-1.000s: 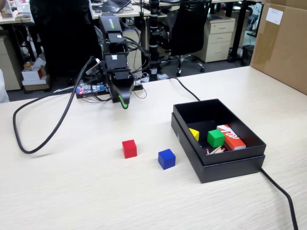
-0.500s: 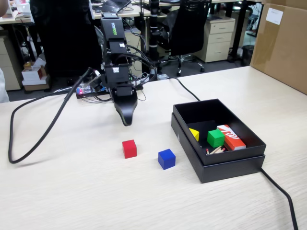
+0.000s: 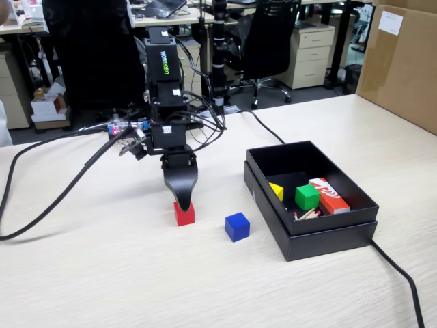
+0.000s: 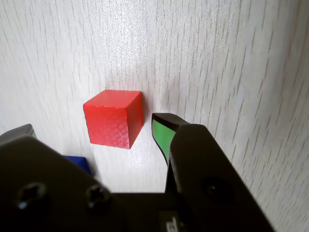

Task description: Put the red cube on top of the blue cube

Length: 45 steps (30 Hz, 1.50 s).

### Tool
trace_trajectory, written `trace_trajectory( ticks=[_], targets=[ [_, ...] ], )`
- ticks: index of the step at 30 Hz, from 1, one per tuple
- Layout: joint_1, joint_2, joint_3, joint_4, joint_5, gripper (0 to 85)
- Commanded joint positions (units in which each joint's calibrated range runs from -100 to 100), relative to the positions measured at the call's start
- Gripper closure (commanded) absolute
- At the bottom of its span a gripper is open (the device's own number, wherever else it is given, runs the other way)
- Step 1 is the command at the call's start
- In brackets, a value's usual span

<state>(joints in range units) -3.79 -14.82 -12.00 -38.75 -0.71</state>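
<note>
surface: a pale wood-grain top is seen, carrying both cubes, the box and the arm's base
blue cube: it is seen on the surface nearest the fixed camera, just right of the red one in that view and apart from it; nothing is stacked on it, so the goal is not met
red cube: it is found flat on the surface, not lifted; in the wrist view it sits between the two fingers, with a gap left on the green-padded side
fingers: they are spread apart around the red cube and nothing is gripped; the green-padded one is placed just beside the cube's right face in the wrist view, the other is cut off at the left edge
gripper: it is pointed down at the red cube in the fixed view, its tip low over it
black box: an open box is seen to the right, holding a green cube, a yellow piece and a red-and-white carton; none are part of the job
progress: judged early; the approach is lined up, while closing, lifting, carrying and placing on the blue cube are all left to be done
</note>
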Motion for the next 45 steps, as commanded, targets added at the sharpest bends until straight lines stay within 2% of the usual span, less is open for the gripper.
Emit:
trace_trajectory(
  ticks=[1, 18, 22, 28, 31, 37, 38, 40, 42, 45],
  targets=[
    [0.2, 0.08, 4.21, -0.51, -0.1, 38.0],
    [-0.15, 4.67, 4.57, -0.43, -0.24, 38.4],
    [-0.2, 5.47, 4.66, -0.94, -0.88, 43.2],
    [-0.2, 6.39, 4.66, -4.05, -1.66, 44.2],
    [-0.2, 6.5, 4.66, -4.23, -1.71, 50.0],
    [-0.29, 6.5, 4.48, -4.83, -1.81, 50.5],
    [-0.34, 6.5, 4.57, -4.83, -1.76, 57.2],
    [-0.39, 6.5, 4.75, -4.83, -1.61, 62.0],
    [-0.39, 6.39, 4.66, -4.83, -1.51, 62.1],
    [-0.39, 5.81, 5.11, -4.83, -1.32, 72.5]
  ],
)
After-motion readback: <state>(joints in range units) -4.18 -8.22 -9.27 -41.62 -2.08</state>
